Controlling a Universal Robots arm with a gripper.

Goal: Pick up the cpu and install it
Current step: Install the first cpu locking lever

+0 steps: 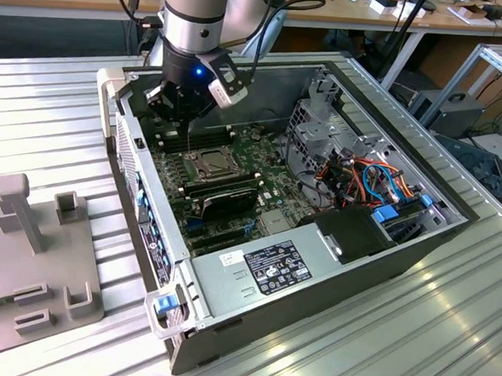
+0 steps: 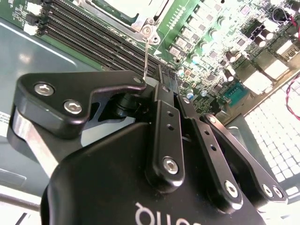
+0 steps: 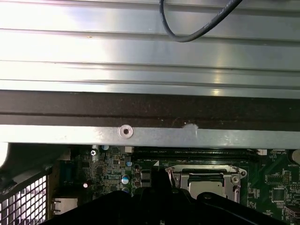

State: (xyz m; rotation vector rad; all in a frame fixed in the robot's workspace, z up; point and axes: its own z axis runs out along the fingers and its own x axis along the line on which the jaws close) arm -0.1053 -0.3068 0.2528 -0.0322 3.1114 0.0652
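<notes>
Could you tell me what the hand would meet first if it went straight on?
Probably the motherboard, at the memory slots beside the socket; the hand points down into the open case, though depth is unclear.

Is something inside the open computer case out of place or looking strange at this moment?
One thing: a thin metal lever stands upright beside the socket on the motherboard, close by the gripper, rather than lying flat and latched. Nothing looks spilled or broken.

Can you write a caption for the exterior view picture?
A robot's claw hangs inside an open computer case, near the metal-framed socket on the motherboard.
</notes>
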